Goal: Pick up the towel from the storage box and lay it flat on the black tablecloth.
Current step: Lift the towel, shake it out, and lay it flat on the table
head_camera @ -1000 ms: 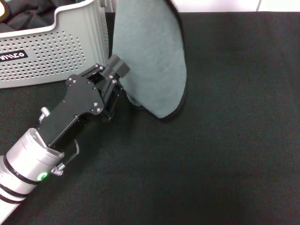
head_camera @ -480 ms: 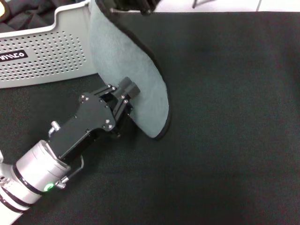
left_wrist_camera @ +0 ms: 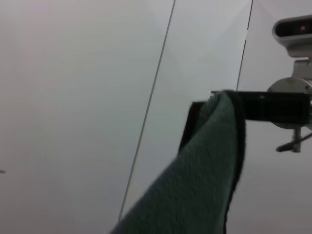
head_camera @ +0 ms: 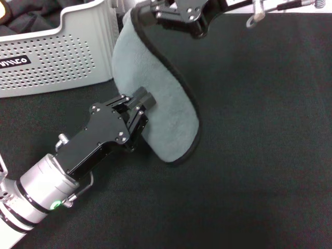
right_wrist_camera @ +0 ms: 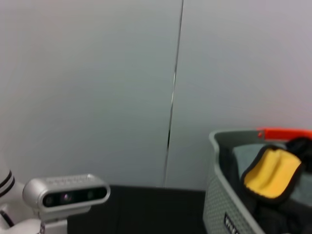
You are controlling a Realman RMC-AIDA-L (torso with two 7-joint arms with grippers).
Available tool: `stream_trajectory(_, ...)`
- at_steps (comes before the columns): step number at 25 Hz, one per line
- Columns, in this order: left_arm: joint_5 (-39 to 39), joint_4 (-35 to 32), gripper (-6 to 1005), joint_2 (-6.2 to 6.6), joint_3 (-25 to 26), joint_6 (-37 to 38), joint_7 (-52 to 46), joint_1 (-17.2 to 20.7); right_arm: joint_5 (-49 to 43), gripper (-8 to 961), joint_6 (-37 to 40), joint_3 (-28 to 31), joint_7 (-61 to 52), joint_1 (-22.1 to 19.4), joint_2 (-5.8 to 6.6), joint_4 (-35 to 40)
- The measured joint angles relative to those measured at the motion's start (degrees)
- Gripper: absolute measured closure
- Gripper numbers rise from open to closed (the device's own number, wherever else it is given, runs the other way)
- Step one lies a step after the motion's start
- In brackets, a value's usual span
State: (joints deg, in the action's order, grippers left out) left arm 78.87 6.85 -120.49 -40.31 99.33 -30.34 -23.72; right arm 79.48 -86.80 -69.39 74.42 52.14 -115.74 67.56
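The towel (head_camera: 155,98) shows its grey-green side with a dark border and hangs slanted over the black tablecloth (head_camera: 254,155). My right gripper (head_camera: 148,11), at the top edge of the head view, is shut on the towel's upper corner. My left gripper (head_camera: 141,106) is part open in front of the towel lower down. In the left wrist view the towel (left_wrist_camera: 204,185) rises to the right gripper's black fingers (left_wrist_camera: 273,107). The light grey storage box (head_camera: 57,57) stands at the far left, beside the towel; it also shows in the right wrist view (right_wrist_camera: 226,209).
The box holds a yellow cloth (right_wrist_camera: 273,175) and dark cloths. The left arm's wrist camera (right_wrist_camera: 66,195) shows low in the right wrist view. A pale wall lies behind the table.
The right gripper has come down into the head view with the towel's top corner. The towel's lower end has swung right and lower. The left gripper moved lower, still part open.
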Motion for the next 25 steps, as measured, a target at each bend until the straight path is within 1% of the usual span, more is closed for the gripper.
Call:
stream_trajectory(4, 0.4, 0.6, 854, -0.22, -0.2, -0.4, 0.0, -1.3, 0.5, 934, -0.2, -0.1, 2.0, 0.1, 0.13, 0.2)
stream_trajectory(10, 1.8, 1.4, 853, -0.27, -0.4, -0.9, -0.3, -2.7, -0.6, 934, 1.0, -2.3, 8.5, 1.2, -0.03, -0.7)
stream_trajectory(14, 3.2, 1.6, 853, -0.27, -0.4, -0.7, -1.0, -3.1, -1.9, 934, 5.1, -6.0, 11.8, 1.4, -0.11, -0.8)
stream_trajectory(19, 5.4, 2.5, 853, -0.27, -0.4, -0.2, -2.3, -4.1, -4.5, 934, 11.3, -12.3, 15.3, 1.8, -0.22, -0.7)
stream_trajectory(25, 7.7, 5.3, 853, -0.27, -0.2, 0.9, -2.9, -5.9, -4.7, 934, 15.4, -14.2, 19.4, 3.4, -0.46, -1.5)
